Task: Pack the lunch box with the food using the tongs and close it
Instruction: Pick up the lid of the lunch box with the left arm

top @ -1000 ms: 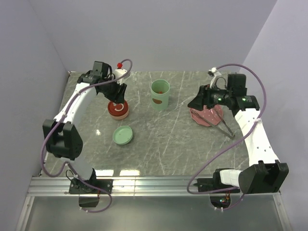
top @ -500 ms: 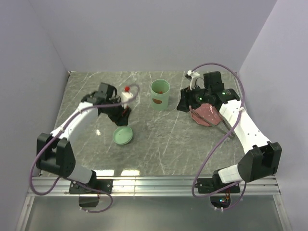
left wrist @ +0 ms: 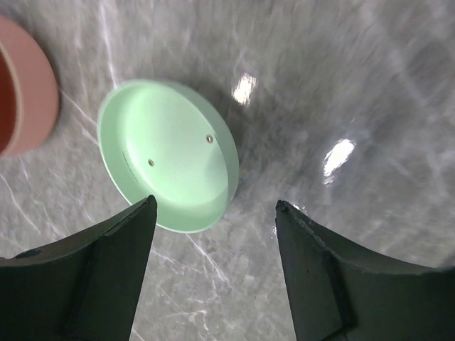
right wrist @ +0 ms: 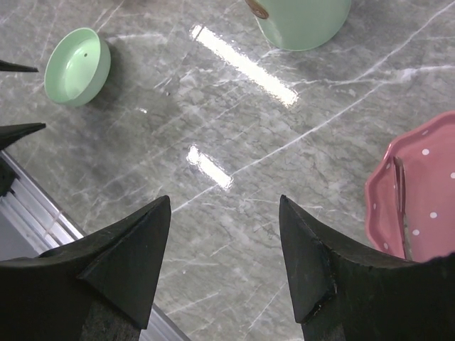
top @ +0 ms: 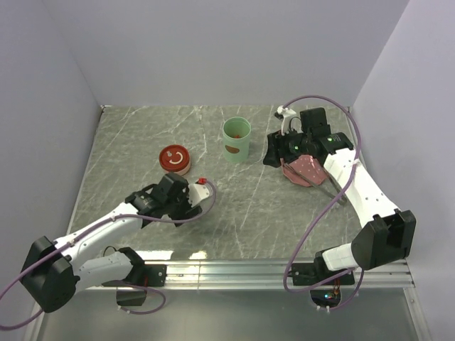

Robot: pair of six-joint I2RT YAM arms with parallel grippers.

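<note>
The mint-green lunch box jar [top: 236, 139] stands upright and uncovered at the back middle. Its green lid [left wrist: 167, 156] lies upturned on the table, just ahead of my open left gripper [left wrist: 215, 206]; in the top view that gripper [top: 192, 204] hides the lid. A red round container [top: 174, 159] sits behind it. The silver tongs [top: 328, 187] rest across the pink plate [top: 306, 172] at the right. My right gripper [top: 272, 155] hovers open and empty left of the plate, above bare table [right wrist: 225, 202]. I cannot make out the food.
In the right wrist view the plate's rim [right wrist: 416, 206] shows at the right, the jar [right wrist: 302, 21] at the top and the lid [right wrist: 77, 65] at the far left. Grey walls close in the table on three sides. A metal rail runs along the near edge.
My left gripper has left the red container, swung toward the near edge over the green lid and opened wider. The right gripper moved left off the plate, then held still.
</note>
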